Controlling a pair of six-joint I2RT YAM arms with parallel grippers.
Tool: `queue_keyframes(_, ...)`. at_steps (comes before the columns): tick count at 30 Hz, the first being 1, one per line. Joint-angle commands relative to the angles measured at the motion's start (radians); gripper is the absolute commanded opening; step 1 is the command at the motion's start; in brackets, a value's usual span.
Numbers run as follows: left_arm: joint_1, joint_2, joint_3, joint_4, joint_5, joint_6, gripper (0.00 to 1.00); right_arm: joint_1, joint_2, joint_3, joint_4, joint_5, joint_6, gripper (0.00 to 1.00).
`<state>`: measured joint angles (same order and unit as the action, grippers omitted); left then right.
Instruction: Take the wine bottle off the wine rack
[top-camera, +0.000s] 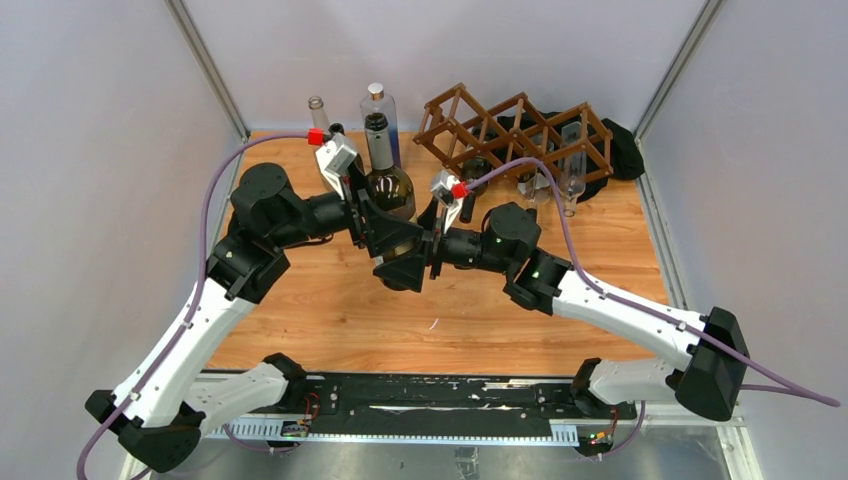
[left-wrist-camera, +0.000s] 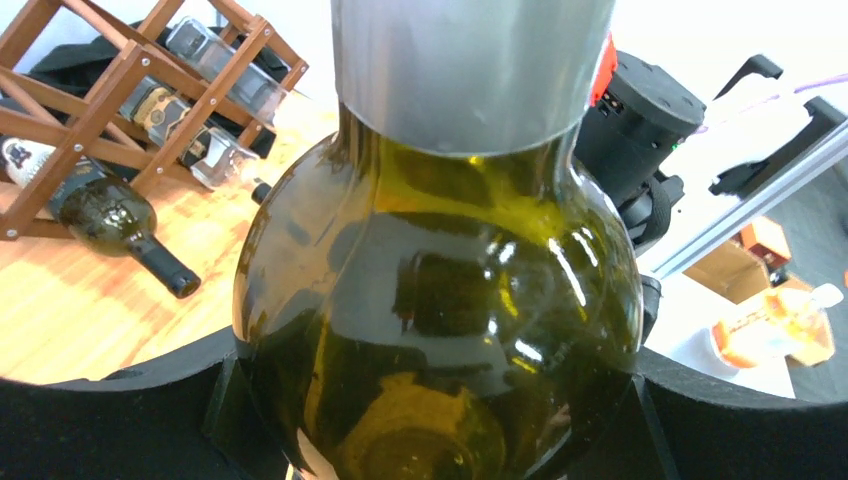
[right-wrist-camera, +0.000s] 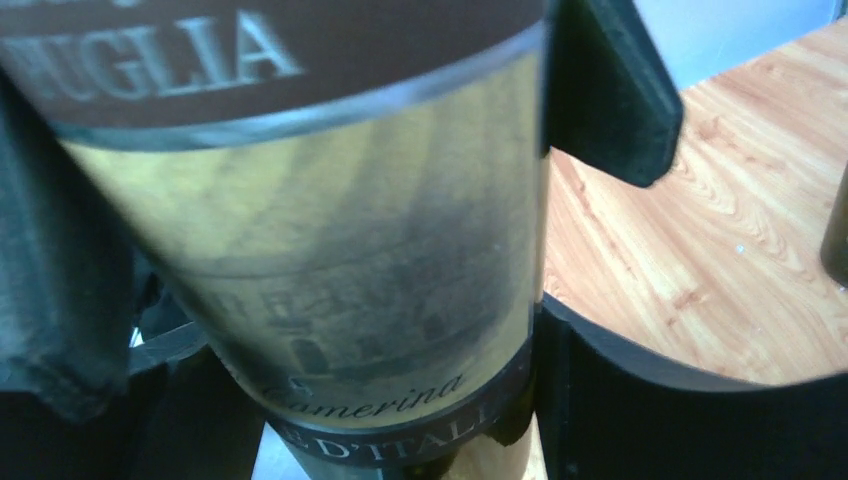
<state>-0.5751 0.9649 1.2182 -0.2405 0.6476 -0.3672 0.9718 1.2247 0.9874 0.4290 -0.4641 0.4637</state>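
On the wooden table (top-camera: 330, 320), the wine rack (top-camera: 515, 125) sits at the back right. The wine bottle (top-camera: 388, 190) is upright just left of it, outside its cells, between my two arms. My left gripper (left-wrist-camera: 430, 400) is clamped just under the bottle's shoulder (glass fills the whole gap between the pads). My right gripper (right-wrist-camera: 330, 330) brackets the labelled body, but I cannot tell whether it presses. The base is clear of the wood.

I judge the bottle out, so the job is setting it down well:
- Keep it vertical and lower it until the base sits flat.
- Free one gripper at a time.
- Back straight away so no finger tips it.

Count:
- one rack
- two arms
- one bottle in hand
- three by the back wall: a tall clear bottle (top-camera: 378, 105), a slim bottle (top-camera: 318, 108) and a dark-topped bottle
- at least three racked bottles (top-camera: 572, 165)
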Motion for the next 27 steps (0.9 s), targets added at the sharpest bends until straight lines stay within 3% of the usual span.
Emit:
queue_keyframes(1, 0.003, -0.033, 0.057, 0.086, 0.015, -0.017, 0.12, 0.017, -0.009, 0.000, 0.041, 0.036, -0.034, 0.60)
queue_keyframes(2, 0.004, -0.037, 0.057, 0.073, 0.001, -0.011, 0.32, 0.018, -0.012, 0.003, 0.027, 0.049, -0.046, 0.44)
queue_keyframes(3, 0.004, -0.041, 0.059, 0.053, -0.026, -0.005, 0.60, 0.018, -0.019, 0.007, -0.004, 0.063, -0.061, 0.27)
queue_keyframes(4, 0.003, -0.043, 0.060, 0.041, -0.045, 0.002, 0.78, 0.018, -0.022, 0.010, -0.033, 0.085, -0.074, 0.07)
queue_keyframes(5, 0.005, -0.045, 0.063, 0.029, -0.055, 0.010, 0.94, 0.017, -0.028, 0.012, -0.061, 0.102, -0.085, 0.00)
queue_keyframes(6, 0.006, -0.047, 0.065, 0.021, -0.073, 0.014, 0.99, 0.018, -0.035, 0.012, -0.078, 0.118, -0.096, 0.00)
queue_keyframes(14, 0.046, -0.028, 0.107, 0.028, -0.039, -0.005, 0.98, 0.018, -0.083, -0.027, -0.148, 0.143, -0.160, 0.00)
queue_keyframes(16, 0.061, -0.016, 0.118, 0.039, -0.006, -0.015, 0.91, 0.020, -0.091, -0.032, -0.157, 0.141, -0.172, 0.00)
queue_keyframes(20, 0.119, 0.025, 0.158, 0.057, 0.075, -0.053, 0.65, 0.027, -0.103, -0.042, -0.185, 0.139, -0.197, 0.00)
queue_keyframes(22, 0.145, 0.039, 0.161, 0.077, 0.102, -0.087, 0.60, 0.031, -0.107, -0.050, -0.189, 0.136, -0.203, 0.00)
queue_keyframes(27, 0.165, 0.046, 0.161, 0.092, 0.104, -0.094, 0.65, 0.039, -0.117, -0.053, -0.206, 0.136, -0.219, 0.00)
